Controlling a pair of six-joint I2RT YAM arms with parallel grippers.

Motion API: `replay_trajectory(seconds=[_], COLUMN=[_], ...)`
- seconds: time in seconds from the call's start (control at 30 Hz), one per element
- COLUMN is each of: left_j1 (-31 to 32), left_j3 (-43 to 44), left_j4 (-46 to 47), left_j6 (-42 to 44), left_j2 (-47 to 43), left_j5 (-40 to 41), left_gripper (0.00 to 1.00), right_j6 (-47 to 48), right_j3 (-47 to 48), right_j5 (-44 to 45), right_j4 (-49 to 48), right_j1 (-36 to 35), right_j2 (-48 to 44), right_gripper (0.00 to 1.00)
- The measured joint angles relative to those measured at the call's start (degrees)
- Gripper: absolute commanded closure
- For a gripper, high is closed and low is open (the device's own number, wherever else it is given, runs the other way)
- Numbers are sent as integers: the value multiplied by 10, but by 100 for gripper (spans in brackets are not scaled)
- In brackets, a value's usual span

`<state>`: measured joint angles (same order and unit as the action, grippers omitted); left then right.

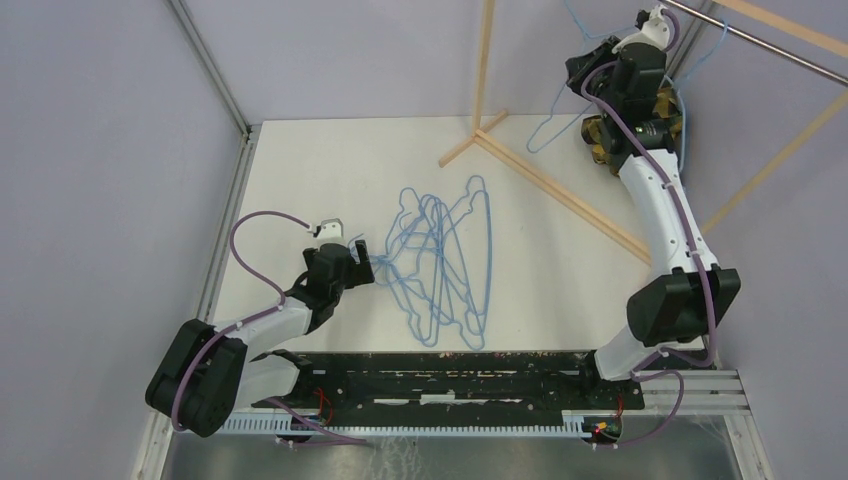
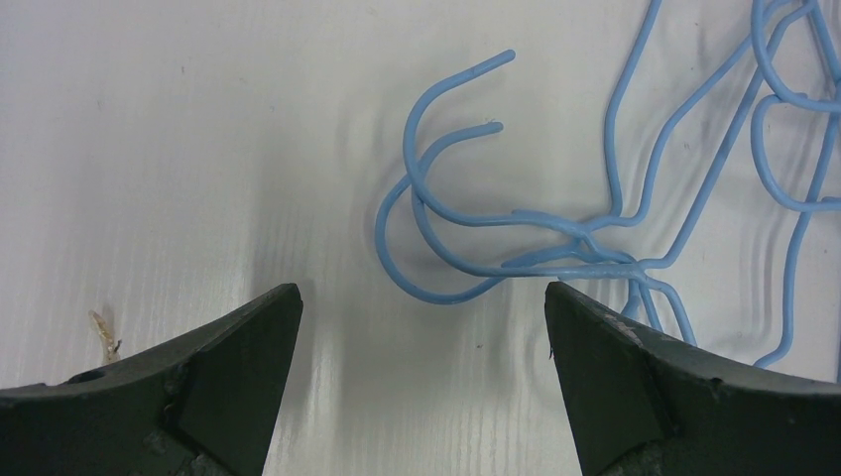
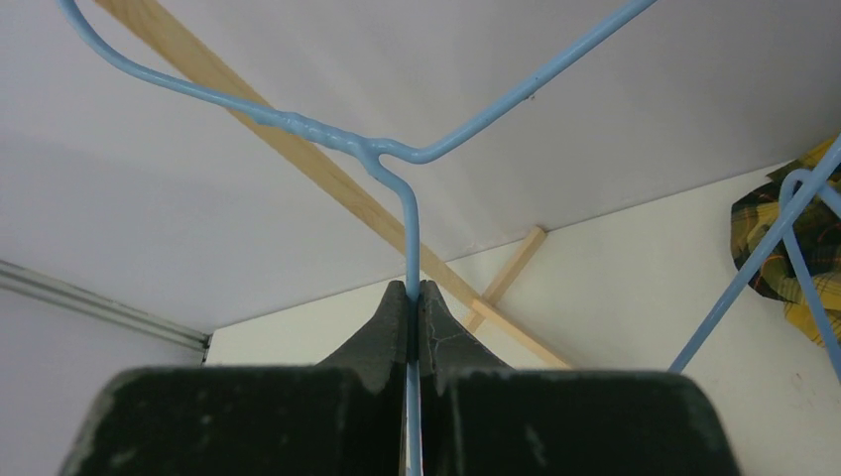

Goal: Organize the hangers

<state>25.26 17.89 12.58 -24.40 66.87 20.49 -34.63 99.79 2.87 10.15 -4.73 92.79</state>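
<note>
Top external view: a tangled pile of hangers (image 1: 440, 265) lies flat at the centre of the white table (image 1: 300, 170); left gripper (image 2: 420, 291) sits low at the pile's left edge, fingers spread apart, gripping nothing; two hooks (image 2: 476, 130) lie just ahead of it; right gripper (image 3: 412, 290) is raised at the far right beside the wooden rack frame (image 1: 560, 193), fingers pressed together on the neck of a single hanger (image 3: 411, 228); plaid cloth (image 3: 823, 228) lies near it.
</note>
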Motion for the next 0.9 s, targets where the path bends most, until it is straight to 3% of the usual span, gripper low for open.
replay_trajectory(seconds=[0.5, 0.9], left_j1=[0, 0], left_j3=[0, 0], left_j4=[0, 0], left_j6=[0, 0], left_j2=[2, 2], left_j5=[0, 0], left_gripper=[1, 1], right_j6=[26, 30], right_j3=[-22, -29], right_j5=[-50, -2], right_j4=[0, -6], right_j1=[0, 0], right_j2=[-81, -81], right_gripper=[96, 96])
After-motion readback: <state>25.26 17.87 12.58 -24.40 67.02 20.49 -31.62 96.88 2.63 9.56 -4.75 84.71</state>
